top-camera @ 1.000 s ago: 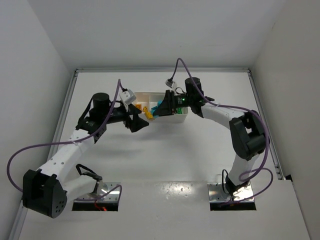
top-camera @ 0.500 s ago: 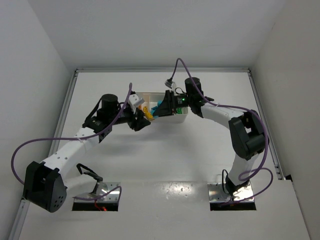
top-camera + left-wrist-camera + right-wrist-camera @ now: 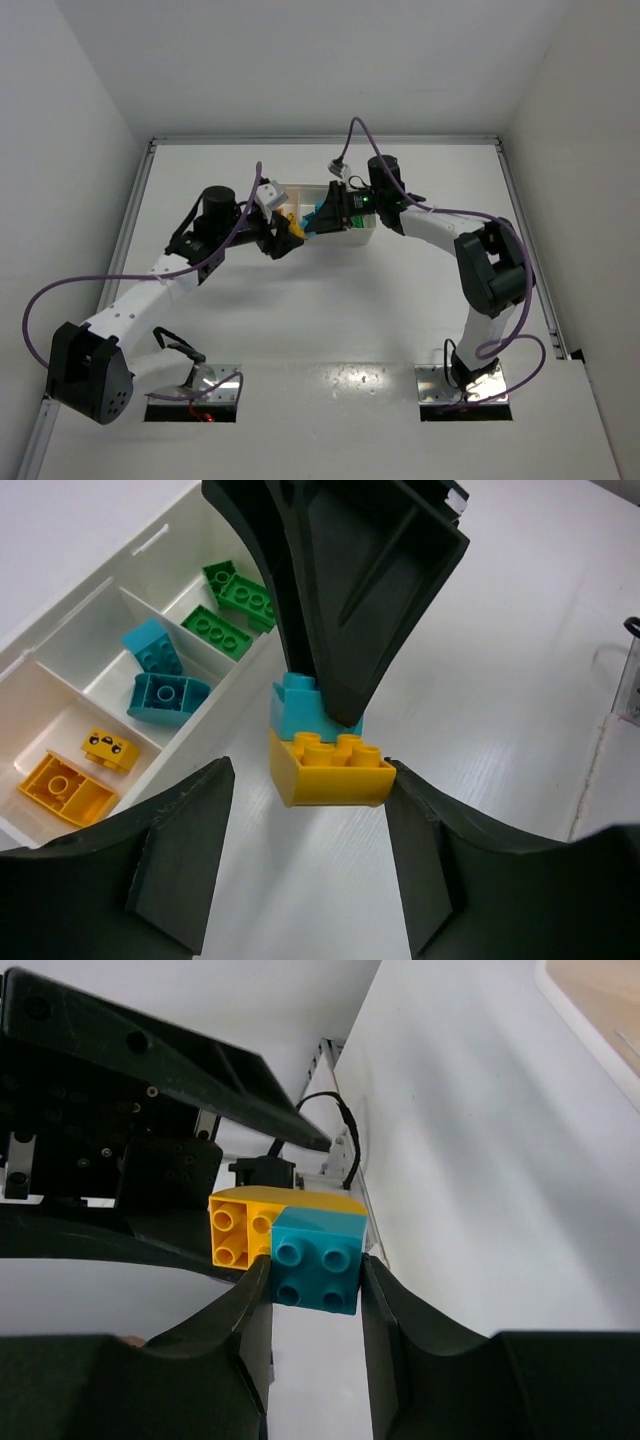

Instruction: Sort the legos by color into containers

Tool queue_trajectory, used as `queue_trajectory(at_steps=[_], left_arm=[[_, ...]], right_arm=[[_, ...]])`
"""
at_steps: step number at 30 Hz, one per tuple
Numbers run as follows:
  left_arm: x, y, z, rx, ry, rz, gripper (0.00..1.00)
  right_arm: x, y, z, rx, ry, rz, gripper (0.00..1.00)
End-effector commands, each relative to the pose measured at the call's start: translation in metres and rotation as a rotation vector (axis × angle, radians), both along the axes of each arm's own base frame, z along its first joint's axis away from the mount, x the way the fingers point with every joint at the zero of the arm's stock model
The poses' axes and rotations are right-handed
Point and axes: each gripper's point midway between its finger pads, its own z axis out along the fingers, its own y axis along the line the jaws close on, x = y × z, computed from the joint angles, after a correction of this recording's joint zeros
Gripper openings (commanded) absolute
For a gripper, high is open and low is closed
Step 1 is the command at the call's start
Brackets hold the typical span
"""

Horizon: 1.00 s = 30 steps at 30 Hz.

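My right gripper [image 3: 315, 1280] is shut on a cyan brick [image 3: 318, 1260] that is stuck to a yellow brick [image 3: 240, 1225]. It holds the pair in the air in front of the white tray [image 3: 362, 236]. My left gripper [image 3: 310, 870] is open, its jaws either side of the yellow brick [image 3: 330, 770]. The right finger [image 3: 450, 860] is at the brick's edge and the left finger stands apart. The tray's compartments hold two yellow bricks [image 3: 70, 785], two cyan bricks [image 3: 165, 695] and green bricks [image 3: 215, 632]. From above, the two grippers meet at the tray's front [image 3: 300, 228].
The right gripper's black fingers [image 3: 350, 580] fill the top of the left wrist view. The tray wall [image 3: 60, 630] runs along the left of that view. White table [image 3: 330, 320] lies in front of the tray, with walls on both sides.
My left arm has swung right and forward, bringing its open jaws up to the yellow brick held out by the right gripper. The right arm has barely moved.
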Motion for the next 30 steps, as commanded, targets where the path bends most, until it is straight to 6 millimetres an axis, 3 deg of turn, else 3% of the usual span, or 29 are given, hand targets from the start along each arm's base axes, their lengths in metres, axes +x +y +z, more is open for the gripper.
queue_trajectory(at_steps=[1,3,9,14,21,26,30], left_arm=[[0.012,-0.009,0.027,-0.037,-0.083,0.004,0.66],[0.01,-0.015,0.031,-0.039,-0.093,-0.007,0.61],[0.009,-0.021,0.024,-0.029,-0.075,-0.017,0.34],[0.011,-0.018,0.022,-0.014,-0.077,-0.001,0.04],[0.011,-0.007,0.006,0.036,-0.058,0.05,0.0],[0.006,-0.002,-0.006,0.058,-0.024,0.059,0.0],[0.014,0.005,-0.008,0.084,-0.041,0.112,0.0]], right_arm=[[0.004,0.006,0.02,0.037,-0.058,0.019,0.0],[0.004,0.006,0.02,0.037,-0.058,0.019,0.0],[0.005,0.007,0.023,0.041,-0.066,0.019,0.0],[0.019,0.005,0.024,0.033,-0.053,-0.05,0.0],[0.055,-0.016,0.033,0.024,-0.097,-0.161,0.0],[0.071,-0.039,0.037,0.015,-0.134,-0.22,0.0],[0.081,-0.052,0.038,-0.003,-0.169,-0.252,0.0]])
